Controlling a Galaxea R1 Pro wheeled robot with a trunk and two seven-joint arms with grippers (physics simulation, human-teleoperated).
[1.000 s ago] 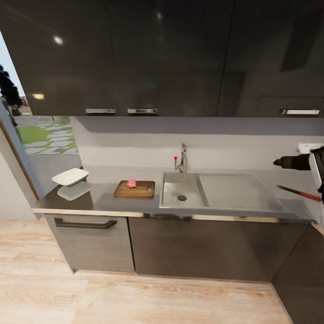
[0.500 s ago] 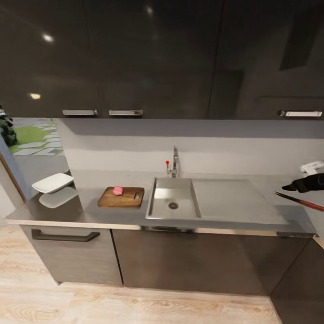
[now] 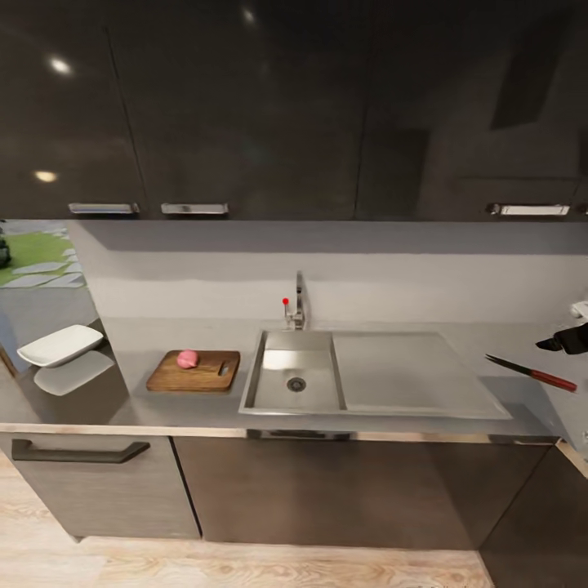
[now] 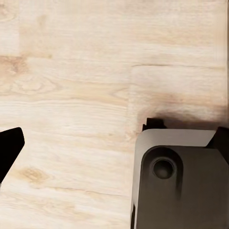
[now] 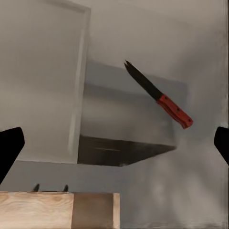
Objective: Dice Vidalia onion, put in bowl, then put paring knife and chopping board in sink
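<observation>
Pink round onion (image 3: 188, 358) sits on the brown wood-grain chopping board (image 3: 194, 371), left of the grey recessed sink (image 3: 294, 381) on the glossy grey desk (image 3: 425, 412). Right of the drainboard lies the red-handled paring knife (image 3: 531, 373) (image 5: 159, 95); the right tool (image 5: 114, 138), wide open and empty, hovers above it. The left tool (image 4: 114, 138), also open, faces wooden floor (image 4: 95, 71).

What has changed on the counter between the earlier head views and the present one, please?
Mostly the camera has shifted: the whole scene has slid left in the head view. The right gripper has withdrawn toward the picture's right edge, still empty and open above the paring knife. The knife, the onion on the chopping board, the bowl and the sink lie as before.
</observation>
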